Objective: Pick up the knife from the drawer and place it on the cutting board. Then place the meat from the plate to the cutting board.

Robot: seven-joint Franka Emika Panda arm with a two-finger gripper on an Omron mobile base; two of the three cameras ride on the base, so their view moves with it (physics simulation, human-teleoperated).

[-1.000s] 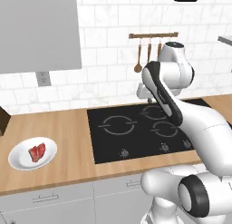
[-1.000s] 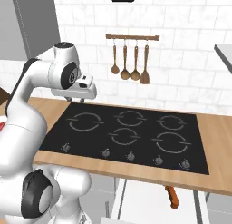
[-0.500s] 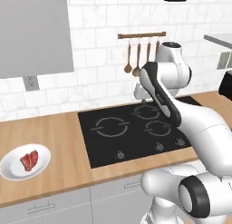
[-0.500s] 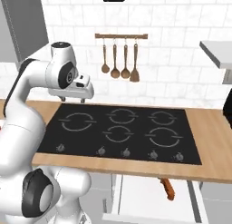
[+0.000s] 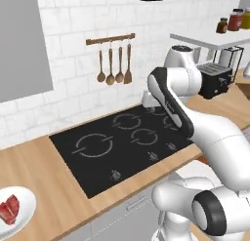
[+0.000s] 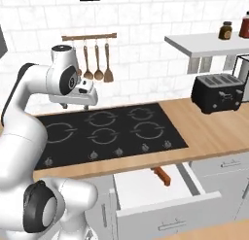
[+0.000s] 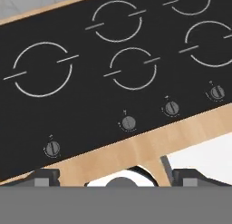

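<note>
Right base view: my arm arched over cooktop, pincer pointing down, fingers wide apart, empty.

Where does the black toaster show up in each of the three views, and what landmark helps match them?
Left base view: toaster at the far right, on the wooden counter under the shelf.
Right base view: toaster at the right, on the counter beside the cooktop.
Hand view: not in it.
Shared landmark: the black cooktop with its ring burners.
</note>
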